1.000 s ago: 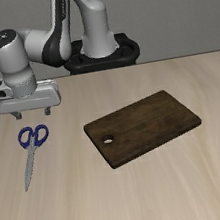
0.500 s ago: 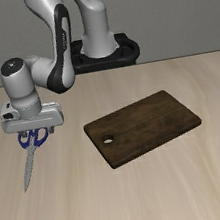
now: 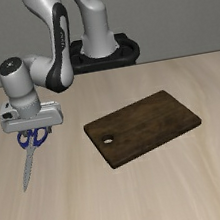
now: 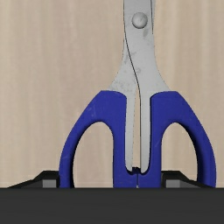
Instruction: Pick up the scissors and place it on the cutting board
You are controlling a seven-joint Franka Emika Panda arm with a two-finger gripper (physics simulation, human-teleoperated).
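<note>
Grasp step: the grey two-finger gripper [image 3: 30,129] sits low over the handles of the blue-handled steel scissors [image 3: 28,166], which lie flat on the pale wooden table [image 3: 195,184], apart from the dark wooden cutting board [image 3: 143,126]; whether it has clamped cannot be told, so the next move probably calls for a firm grip, then a lift.

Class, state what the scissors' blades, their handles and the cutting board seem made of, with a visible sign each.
Grey scissor blades: likely metal, pale smooth sheen. Blue scissor handles: probably plastic, uniform glossy colour. Dark brown rectangular cutting board: seemingly wood, faint grain.
</note>
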